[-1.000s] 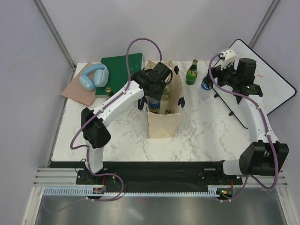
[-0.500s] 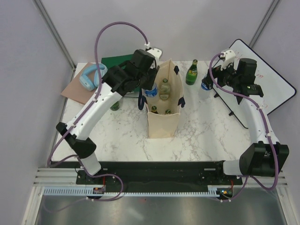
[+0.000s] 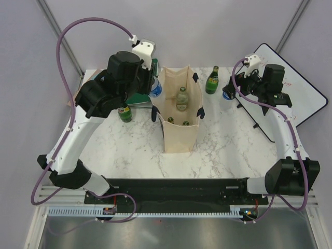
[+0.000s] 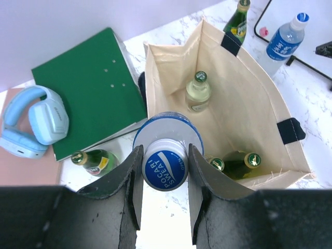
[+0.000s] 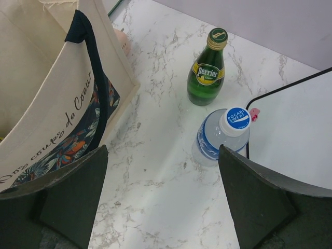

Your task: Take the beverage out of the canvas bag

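The canvas bag [image 3: 180,139] stands open at mid-table, cream with navy handles. My left gripper [image 4: 165,151] is shut on the blue cap of a Pocari Sweat bottle [image 3: 155,88], the beverage, which hangs over the bag's left rim [image 4: 147,78], outside the opening. Inside the bag [image 4: 244,78] a pale glass bottle [image 4: 197,93] stands, and two green bottles [image 4: 243,163] stand at the bottom. My right gripper [image 5: 162,155] hangs open above the marble to the right of the bag [image 5: 46,119], with nothing between its fingers.
A green Perrier bottle [image 5: 207,70] and a second Pocari Sweat bottle [image 5: 224,136] stand right of the bag, beside a whiteboard [image 3: 303,91]. Left of the bag lie a green book [image 4: 88,88], blue headphones [image 4: 33,122] and a small green bottle [image 3: 124,113].
My left arm has risen and swung left, lifting the Pocari Sweat bottle up out of the bag to beyond its left rim. The right arm has stayed still.
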